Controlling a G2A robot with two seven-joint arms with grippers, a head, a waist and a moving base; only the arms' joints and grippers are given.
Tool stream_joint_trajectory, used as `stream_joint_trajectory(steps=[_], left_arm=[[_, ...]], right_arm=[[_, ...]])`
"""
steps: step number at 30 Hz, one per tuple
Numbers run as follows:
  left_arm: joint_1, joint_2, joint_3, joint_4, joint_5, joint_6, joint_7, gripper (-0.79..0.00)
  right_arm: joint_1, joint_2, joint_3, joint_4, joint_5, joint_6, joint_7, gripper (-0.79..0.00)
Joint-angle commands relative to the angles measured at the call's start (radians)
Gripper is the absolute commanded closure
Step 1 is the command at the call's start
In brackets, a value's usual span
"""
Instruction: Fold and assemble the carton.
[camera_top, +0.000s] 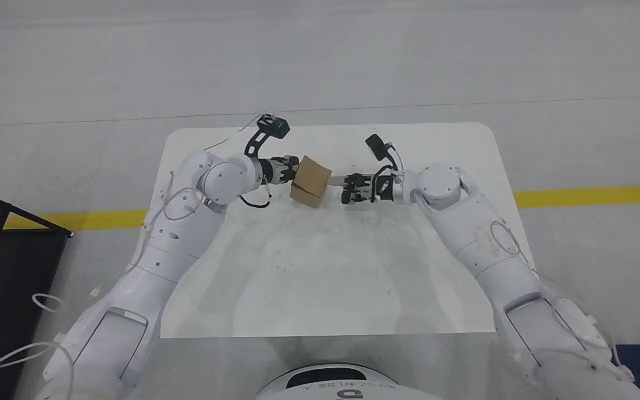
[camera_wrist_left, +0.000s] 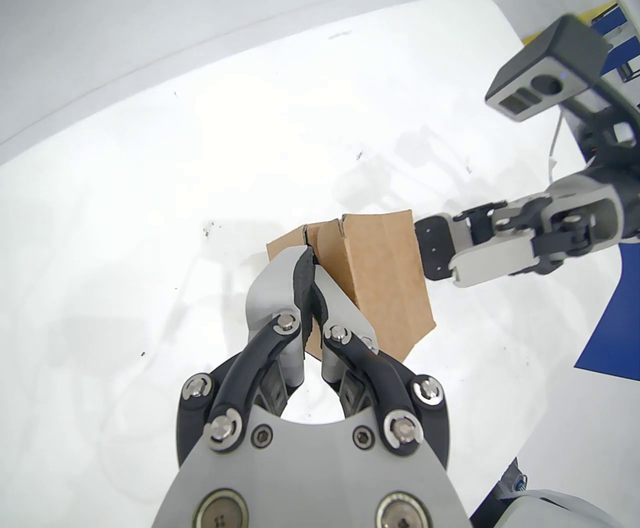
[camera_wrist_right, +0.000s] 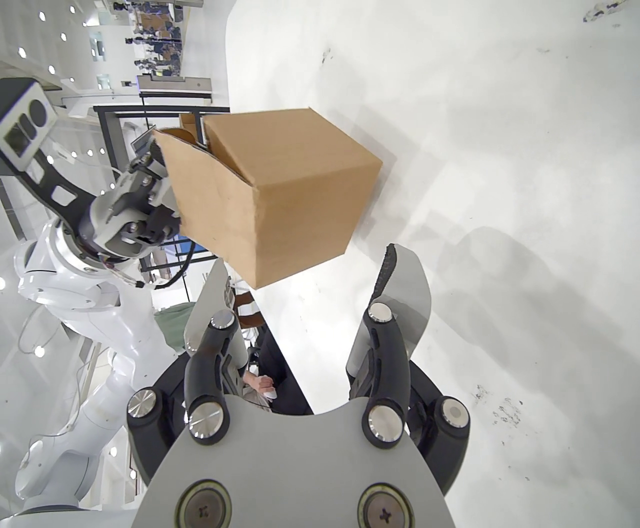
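Note:
A small brown carton (camera_top: 312, 181) hangs tilted above the far middle of the white table (camera_top: 330, 270). My left gripper (camera_top: 291, 167) is shut on one of its flaps; in the left wrist view its fingers (camera_wrist_left: 306, 280) pinch the cardboard edge of the carton (camera_wrist_left: 385, 285). My right gripper (camera_top: 345, 188) stands open just beside the carton's other side, not touching it. The right wrist view has the carton (camera_wrist_right: 280, 200) ahead of my open right gripper (camera_wrist_right: 300, 280), with the left gripper (camera_wrist_right: 150, 165) behind it. The open right gripper (camera_wrist_left: 440, 247) sits beside the carton.
The table's far edge (camera_top: 330, 128) lies just beyond the grippers. A yellow floor line (camera_top: 90, 219) runs past both sides of the table. A dark frame (camera_top: 20, 250) stands off the table's left side.

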Motion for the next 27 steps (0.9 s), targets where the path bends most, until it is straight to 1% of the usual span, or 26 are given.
stream_joint_trajectory(steps=[1, 2, 5, 8, 10, 15, 21, 27], left_arm=[[0.006, 0.003, -0.009, -0.003, -0.008, -0.003, -0.018, -0.234], [0.009, 0.005, -0.014, -0.006, -0.008, -0.006, -0.021, -0.237], [0.021, 0.013, -0.034, -0.015, -0.005, -0.008, -0.030, -0.305], [0.031, 0.019, -0.053, -0.029, -0.010, -0.006, -0.042, -0.400], [0.034, 0.023, -0.067, -0.041, -0.008, -0.003, -0.047, -0.406], [0.041, 0.033, -0.093, -0.062, 0.017, 0.006, -0.046, -0.336], [0.049, 0.038, -0.109, -0.075, 0.009, 0.006, -0.049, -0.299], [0.058, 0.040, -0.100, -0.079, 0.005, -0.006, -0.058, -0.302]], right_arm=[[-0.005, 0.002, 0.004, -0.009, -0.001, 0.003, 0.001, -0.539], [-0.007, 0.003, 0.004, -0.013, -0.003, 0.007, 0.002, -0.548], [-0.009, 0.003, 0.001, -0.027, -0.010, 0.015, 0.002, -0.548], [-0.009, 0.002, -0.003, -0.034, -0.016, 0.022, 0.003, -0.536], [-0.009, 0.002, -0.007, -0.037, -0.019, 0.025, 0.002, -0.529], [-0.004, -0.001, -0.019, -0.041, -0.027, 0.039, 0.002, -0.523], [0.015, -0.011, -0.048, -0.032, -0.045, 0.085, -0.008, -0.514], [0.028, -0.018, -0.056, -0.009, -0.032, 0.077, -0.004, -0.511]])
